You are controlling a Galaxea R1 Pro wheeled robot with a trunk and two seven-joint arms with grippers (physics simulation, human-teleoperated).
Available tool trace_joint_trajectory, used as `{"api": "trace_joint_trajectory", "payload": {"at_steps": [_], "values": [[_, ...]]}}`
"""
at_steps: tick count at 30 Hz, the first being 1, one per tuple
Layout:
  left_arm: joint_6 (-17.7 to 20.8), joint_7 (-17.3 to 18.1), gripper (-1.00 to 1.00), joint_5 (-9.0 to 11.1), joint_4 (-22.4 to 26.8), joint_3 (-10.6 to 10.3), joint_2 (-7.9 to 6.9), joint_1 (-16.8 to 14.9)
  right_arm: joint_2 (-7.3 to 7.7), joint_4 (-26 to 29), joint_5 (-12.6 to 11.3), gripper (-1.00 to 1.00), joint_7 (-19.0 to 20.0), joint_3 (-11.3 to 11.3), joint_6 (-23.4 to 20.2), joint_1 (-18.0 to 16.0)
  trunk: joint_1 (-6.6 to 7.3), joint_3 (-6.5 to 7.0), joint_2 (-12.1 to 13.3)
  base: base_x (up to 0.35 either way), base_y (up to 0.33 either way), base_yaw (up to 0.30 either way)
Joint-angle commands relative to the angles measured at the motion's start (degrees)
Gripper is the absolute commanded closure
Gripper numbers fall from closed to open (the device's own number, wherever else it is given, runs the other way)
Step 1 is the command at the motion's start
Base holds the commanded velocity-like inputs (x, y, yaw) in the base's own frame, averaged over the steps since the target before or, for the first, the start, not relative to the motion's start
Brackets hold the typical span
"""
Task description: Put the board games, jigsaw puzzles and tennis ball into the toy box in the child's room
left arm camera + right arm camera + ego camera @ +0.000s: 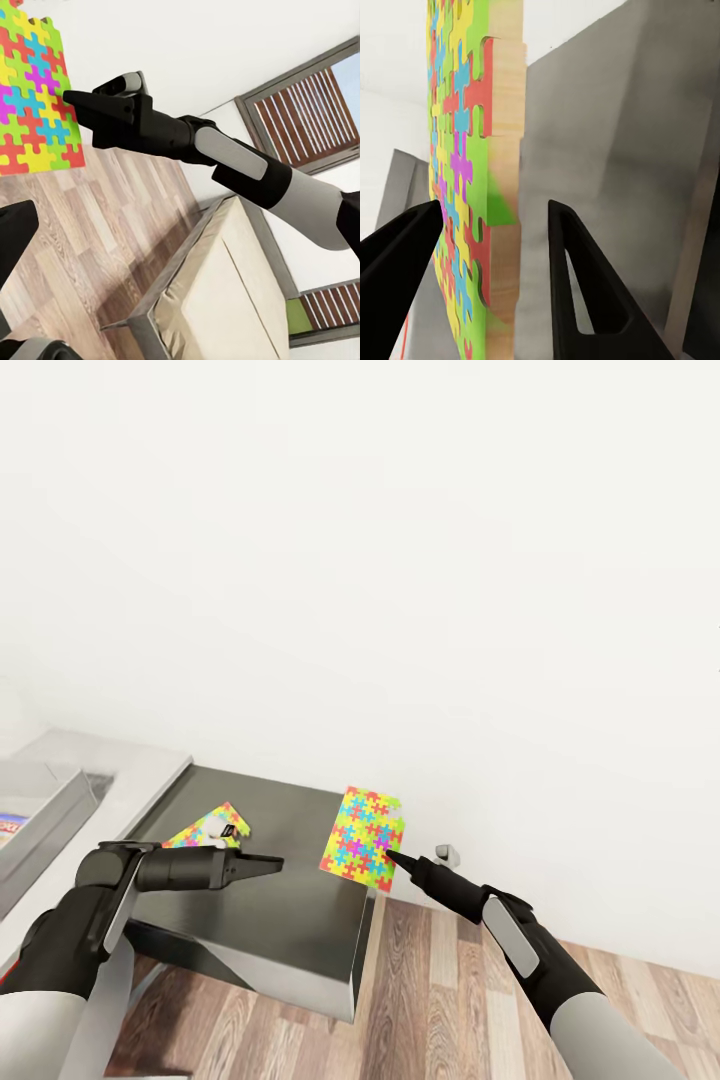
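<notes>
The right pincer (pixel 392 857) grips a jigsaw puzzle (pixel 363 837) upright above the dark cabinet (pixel 270 920); at nine o'clock, the left pincer (pixel 268 866) looks wide open and empty.

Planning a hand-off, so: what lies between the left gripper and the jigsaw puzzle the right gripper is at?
Only bare dark cabinet top lies between the left gripper and the lifted jigsaw puzzle in the head view.
</notes>
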State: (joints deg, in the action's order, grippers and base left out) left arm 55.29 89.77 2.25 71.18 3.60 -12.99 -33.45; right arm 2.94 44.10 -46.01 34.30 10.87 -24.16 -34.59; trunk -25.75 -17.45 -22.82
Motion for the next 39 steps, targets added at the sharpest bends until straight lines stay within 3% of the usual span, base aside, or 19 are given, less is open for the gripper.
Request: {"api": "trace_joint_trajectory", "payload": {"at_steps": [1, 39], "values": [[0.61, 0.23, -1.00, -0.04, 0.01, -0.02, -0.02, -0.04, 0.07, 0.03, -0.56, 1.00, -0.06, 0.13, -0.36, -0.04, -0.03, 0.00, -0.10, 0.000, 0.000, 0.000], [0.61, 0.23, -1.00, -0.21, 0.01, -0.10, 0.04, -0.04, 0.05, 0.03, -0.48, 1.00, -0.10, 0.20, -0.27, -0.04, -0.03, 3.55, -0.10, 0.000, 0.000, 0.000]]}}
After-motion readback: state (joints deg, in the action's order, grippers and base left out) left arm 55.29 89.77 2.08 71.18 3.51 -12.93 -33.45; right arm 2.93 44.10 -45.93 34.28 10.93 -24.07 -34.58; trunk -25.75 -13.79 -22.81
